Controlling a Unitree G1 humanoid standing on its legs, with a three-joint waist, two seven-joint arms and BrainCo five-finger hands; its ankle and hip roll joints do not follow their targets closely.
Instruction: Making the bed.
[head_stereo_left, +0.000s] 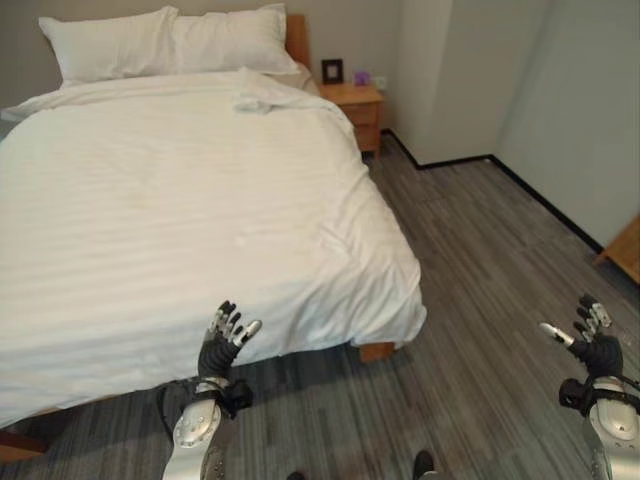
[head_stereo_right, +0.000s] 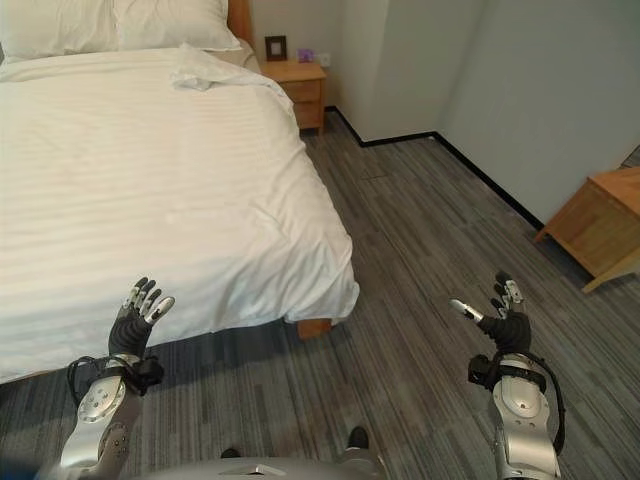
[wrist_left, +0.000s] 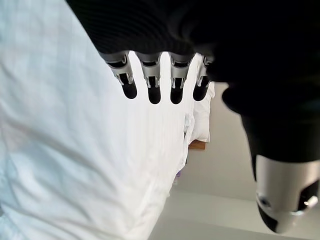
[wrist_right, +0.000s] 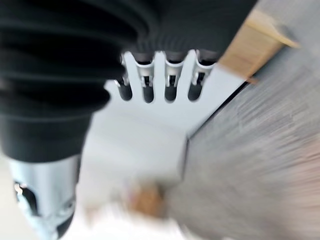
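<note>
Bed (head_stereo_left: 60, 425): fills the left and centre of the scene, long axis running from the near foot end to the far headboard.

Duvet (head_stereo_left: 180, 220): white, faintly striped, spread over the whole mattress. Its near edge hangs over the foot end and its near-right corner (head_stereo_left: 405, 320) droops toward the floor. Light creasing near that corner; a small rumpled fold (head_stereo_left: 255, 95) at the far end, just below the pillows.

Pillows (head_stereo_left: 165, 40): two, white, side by side against the headboard at the far end.

Nightstand (head_stereo_left: 355, 105): wooden, far right of the bed, just beside it, with a small frame (head_stereo_left: 332, 70) on top.

Left hand (head_stereo_left: 222, 340): raised at the foot end, just in front of the hanging duvet edge, fingers (wrist_left: 152, 82) spread and straight, holding nothing. Judged the nearer hand: the duvet lies directly ahead of its fingertips.

Right hand (head_stereo_right: 500, 315): over bare floor, well apart from the bed on the right, fingers spread, empty. The duvet corner lies to its left and farther off.
</note>
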